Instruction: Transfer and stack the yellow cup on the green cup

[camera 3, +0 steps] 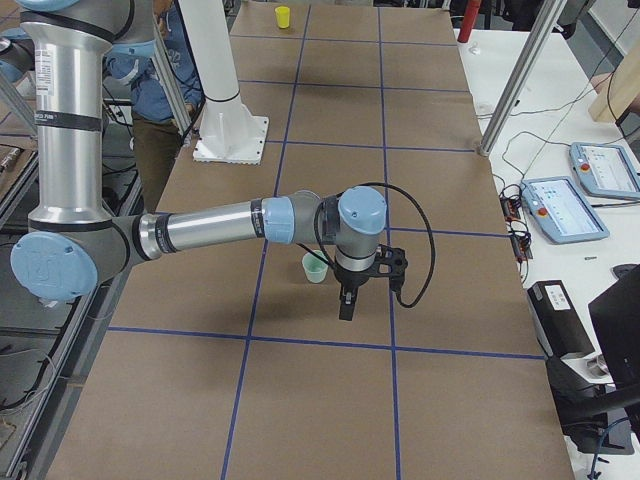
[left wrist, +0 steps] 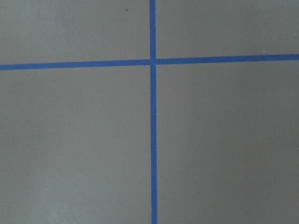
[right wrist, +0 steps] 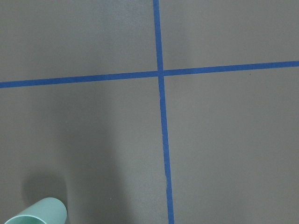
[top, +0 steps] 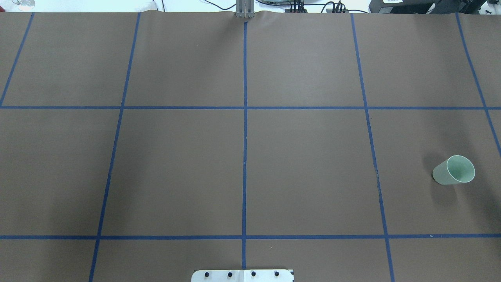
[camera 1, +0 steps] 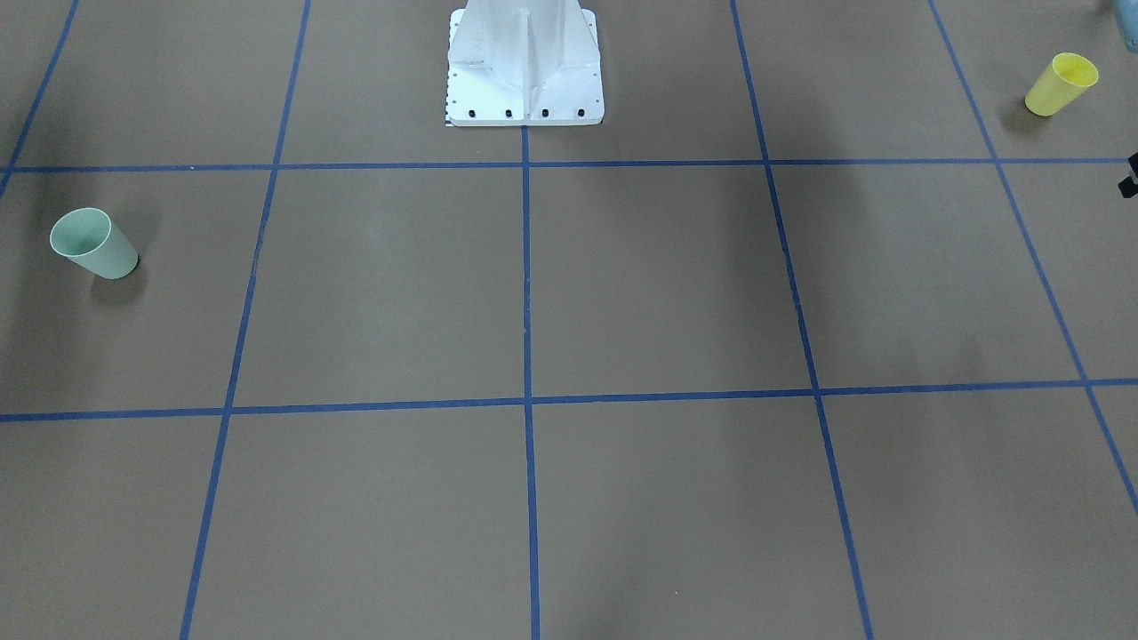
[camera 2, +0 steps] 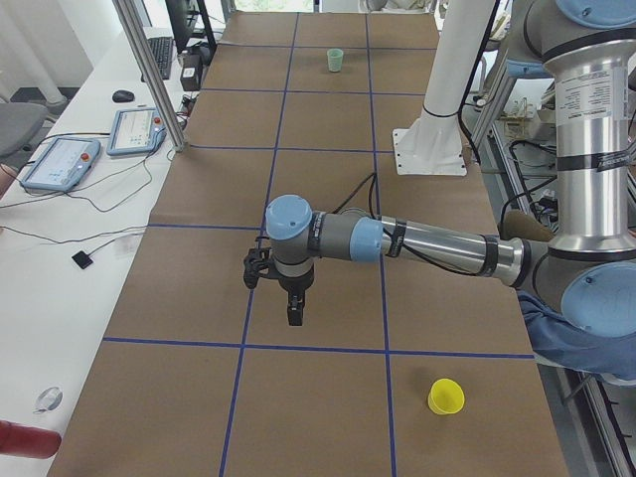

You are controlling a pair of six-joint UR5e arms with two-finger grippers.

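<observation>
yellow cup (camera 1: 1061, 84) stands ungrasped at the bench's (camera 1: 622, 284) left end, green cup (camera 1: 93, 243) well apart at the right; transfer and stacking all remain. i cannot tell whether the left gripper (camera 2: 294, 314) or right gripper (camera 3: 346, 306) is wide or narrow.

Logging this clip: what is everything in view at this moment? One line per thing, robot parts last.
yellow cup: one, bright yellow, upright near the table's end on the robot's left.
green cup: one, pale mint green, upright near the table's end on the robot's right.
table: one, brown cover.
tape lines: several, blue, a grid across the table.
pedestal: one, white, mid-table at the robot's edge.
teach pendants: two, grey with blue screens, on the white side bench.
left arm: one, silver and blue, stretched over the table.
left gripper: one, black, pointing down; open or shut cannot be told.
right arm: one, silver and blue, stretched over the table.
right gripper: one, black, beside the green cup, apart from it.
</observation>
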